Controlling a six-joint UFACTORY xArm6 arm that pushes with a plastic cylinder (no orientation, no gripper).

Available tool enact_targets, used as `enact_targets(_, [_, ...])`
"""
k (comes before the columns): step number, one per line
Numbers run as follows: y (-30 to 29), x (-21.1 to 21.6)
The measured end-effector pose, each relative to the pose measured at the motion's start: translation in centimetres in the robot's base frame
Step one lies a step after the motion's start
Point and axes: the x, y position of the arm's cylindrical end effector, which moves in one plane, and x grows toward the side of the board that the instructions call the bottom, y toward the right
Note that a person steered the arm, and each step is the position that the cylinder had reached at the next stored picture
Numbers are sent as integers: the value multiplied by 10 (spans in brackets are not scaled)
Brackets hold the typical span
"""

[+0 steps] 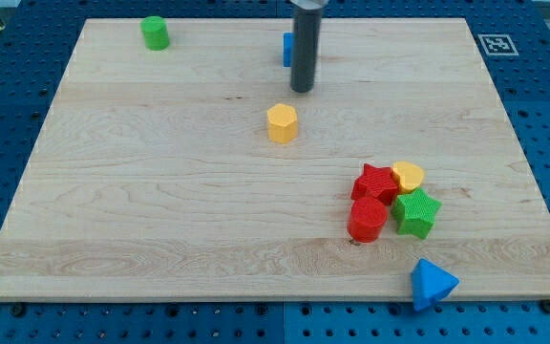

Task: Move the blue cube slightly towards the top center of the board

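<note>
The blue cube (pixel 286 48) sits near the view's top centre of the wooden board (pixel 160 191), mostly hidden behind my rod. My tip (pixel 302 90) rests on the board just below and to the right of the blue cube, very close to it; I cannot tell whether it touches. A yellow hexagonal block (pixel 282 123) lies a little below my tip.
A green cylinder (pixel 155 32) stands at the top left. At the lower right sit a red star (pixel 374 182), a yellow heart-like block (pixel 408 176), a green star (pixel 416 212) and a red cylinder (pixel 367 221). A blue triangular block (pixel 433 284) lies at the bottom edge.
</note>
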Motion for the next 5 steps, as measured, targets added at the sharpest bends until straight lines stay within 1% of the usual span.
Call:
enact_targets(1, [-18, -27])
enact_targets(2, [-18, -47])
enact_targets(5, [-15, -44])
